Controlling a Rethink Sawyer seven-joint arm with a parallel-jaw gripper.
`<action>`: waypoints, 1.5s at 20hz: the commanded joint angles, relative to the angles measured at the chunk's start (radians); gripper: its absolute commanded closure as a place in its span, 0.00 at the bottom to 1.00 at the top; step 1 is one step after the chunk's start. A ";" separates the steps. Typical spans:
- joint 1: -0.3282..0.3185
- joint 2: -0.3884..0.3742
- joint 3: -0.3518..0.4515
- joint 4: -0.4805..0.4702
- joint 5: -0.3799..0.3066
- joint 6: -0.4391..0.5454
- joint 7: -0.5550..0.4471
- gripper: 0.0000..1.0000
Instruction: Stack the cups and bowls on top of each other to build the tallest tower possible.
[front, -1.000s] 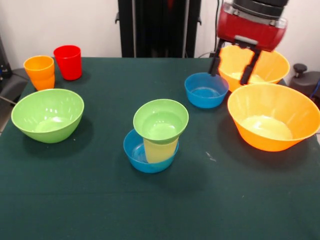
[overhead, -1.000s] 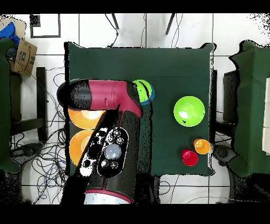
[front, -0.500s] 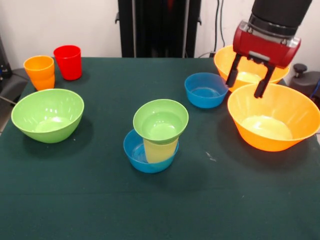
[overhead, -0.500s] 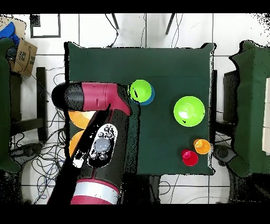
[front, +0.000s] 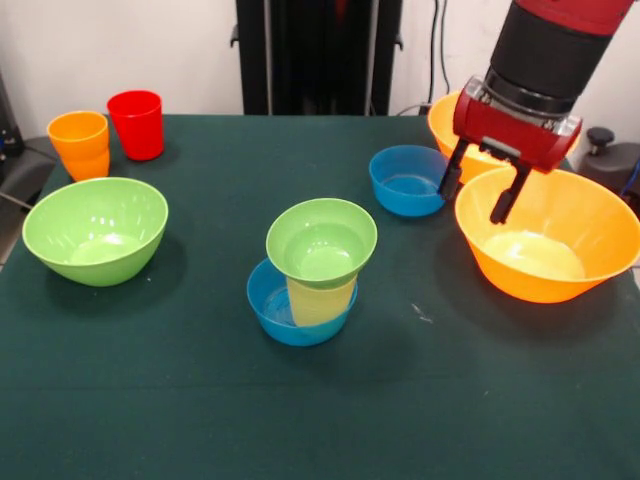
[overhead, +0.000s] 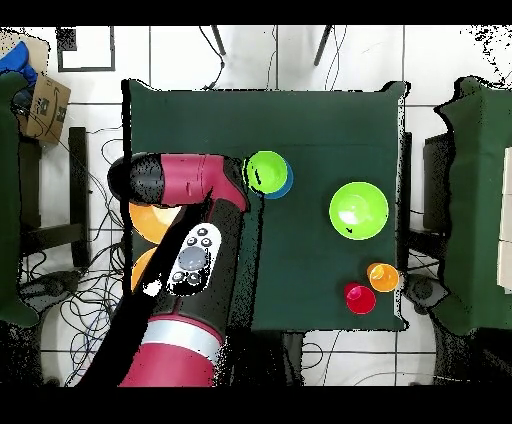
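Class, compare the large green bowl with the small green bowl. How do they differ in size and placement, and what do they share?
Size: the large glossy green plastic bowl is clearly wider than the small glossy green plastic bowl.
Placement: the large one rests directly on the dark green table; the small one sits raised on a pale yellow translucent cup standing in a small blue bowl.
Both are upright, round and empty.

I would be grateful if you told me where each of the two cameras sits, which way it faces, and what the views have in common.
Front view: across the table from the robot, facing it and angled down; the arm enters at upper right, its open gripper above the rim of the near large orange bowl.
Overhead view: above the table, looking straight down; the red and black arm covers the left part.
Shared: the stack topped by the small green bowl, the large green bowl, the red cup.
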 joint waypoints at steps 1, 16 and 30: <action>-0.010 0.051 0.045 -0.109 0.055 0.091 0.193 0.00; -0.055 0.097 0.200 -0.176 -0.052 0.355 -0.222 0.00; -0.238 -0.019 0.381 0.048 -0.299 0.183 -0.651 0.00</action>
